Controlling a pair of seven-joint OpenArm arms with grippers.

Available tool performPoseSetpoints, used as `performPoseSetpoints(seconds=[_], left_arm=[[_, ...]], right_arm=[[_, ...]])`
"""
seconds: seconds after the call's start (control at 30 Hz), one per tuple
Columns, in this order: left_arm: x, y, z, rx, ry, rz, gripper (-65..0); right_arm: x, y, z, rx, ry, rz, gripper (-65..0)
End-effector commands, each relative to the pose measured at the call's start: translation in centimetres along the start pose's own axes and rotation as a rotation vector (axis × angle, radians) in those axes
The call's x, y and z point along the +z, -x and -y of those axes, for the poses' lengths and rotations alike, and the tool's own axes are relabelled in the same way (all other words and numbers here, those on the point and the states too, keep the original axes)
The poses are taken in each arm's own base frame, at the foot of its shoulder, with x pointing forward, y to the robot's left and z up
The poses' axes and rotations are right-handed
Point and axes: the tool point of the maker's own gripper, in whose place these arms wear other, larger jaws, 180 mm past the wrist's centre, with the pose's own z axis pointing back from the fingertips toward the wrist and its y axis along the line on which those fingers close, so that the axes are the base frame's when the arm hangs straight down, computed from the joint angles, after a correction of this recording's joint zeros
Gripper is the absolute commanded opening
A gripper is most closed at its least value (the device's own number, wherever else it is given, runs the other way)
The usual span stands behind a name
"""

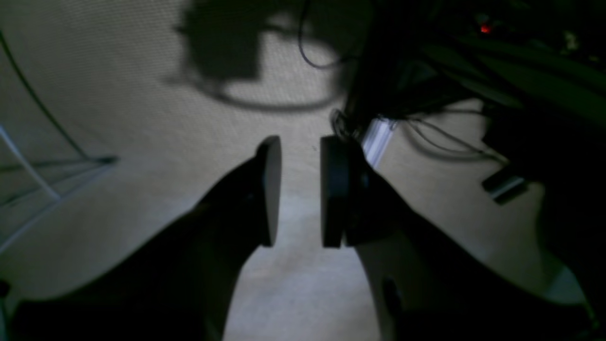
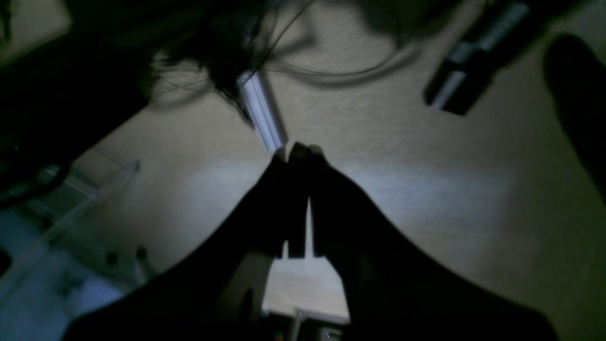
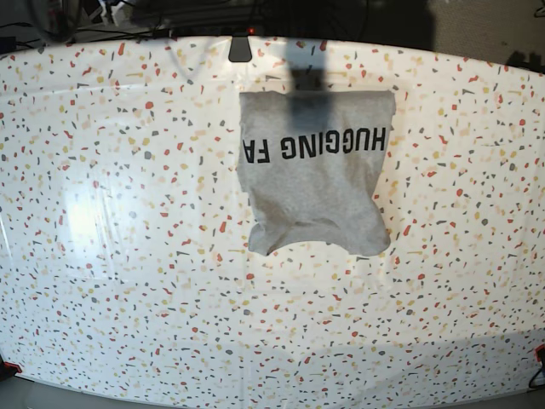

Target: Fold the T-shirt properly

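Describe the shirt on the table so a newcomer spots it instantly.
On the speckled terrazzo-pattern table, look at the far middle, near the back edge. The T-shirt lies there folded into a rough rectangle. It is the only grey cloth, with bold black lettering reading upside down from the base view.

Lettering on T-shirt (image 3: 313, 183): "HUGGING FA", bold black capitals, upside down in the base view, cut off at the fold.
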Motion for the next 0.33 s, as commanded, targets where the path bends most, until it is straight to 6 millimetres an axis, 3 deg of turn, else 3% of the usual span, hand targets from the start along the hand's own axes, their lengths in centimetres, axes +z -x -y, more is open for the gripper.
performPoseSetpoints(seconds=[0.0, 0.17, 0.3], left_arm=[[-0.3, 0.6, 0.7, -0.020, -0.004, -0.020, -51.1], [-2.2, 0.4, 5.4, -0.008, 0.018, -0.052, -51.1], [-2.9, -0.6, 6.7, 0.002, 0.023, -0.049, -52.7]], right_arm=[[-0.2, -0.2, 0.1, 0.024, 0.033, -0.012, -65.0], [-2.6, 0.0, -2.7, 0.128, 0.134, -0.058, -65.0], [-3.6, 0.0, -5.6, 0.122, 0.096, -0.047, -65.0]])
